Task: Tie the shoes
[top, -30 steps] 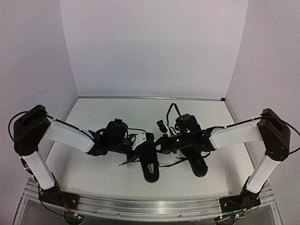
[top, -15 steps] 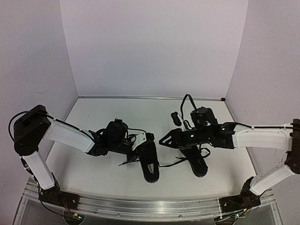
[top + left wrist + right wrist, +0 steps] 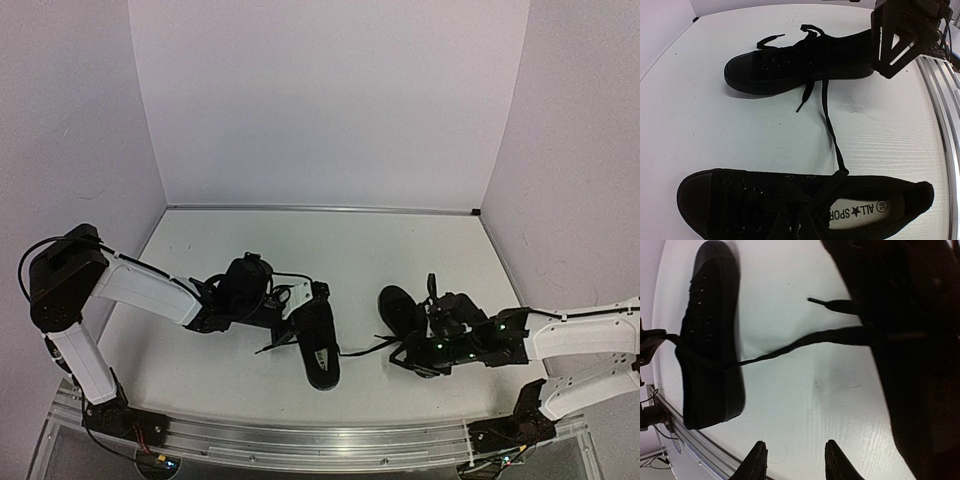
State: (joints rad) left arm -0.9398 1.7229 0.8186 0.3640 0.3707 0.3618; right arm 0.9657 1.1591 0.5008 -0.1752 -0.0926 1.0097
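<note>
Plain white walls [image 3: 330,100] box us in on three sides, and the matte white tabletop [image 3: 300,240] runs out to a ribbed aluminium rail [image 3: 300,442] at the near edge. The white-and-black left arm [image 3: 140,285] reaches in low from its side. The white-and-black right arm [image 3: 585,340] lies flatter and is cut off by the frame edge.

On to the pair: the black canvas low-top shoe with the printed insole [image 3: 320,350] sits left of centre, sole down. The second black canvas low-top shoe [image 3: 398,305] stands to its right, the two apart. From above that second one is only half on show, its heel end under the right claw [image 3: 797,445], and in that claw's own camera it's a dark blur.

The right claw's fingers are spread with bare table between them, holding nothing. The left claw [image 3: 312,296] is pressed together right at the first shoe's tongue.

One thin black lace [image 3: 832,125] trails from the second shoe across the table to the first shoe's collar and on to the left claw's tip. Whether it's pinched there, I can't tell. Two more lace ends lie loose by the second shoe. Inside the first shoe is a white insole label [image 3: 855,214] with black print.
</note>
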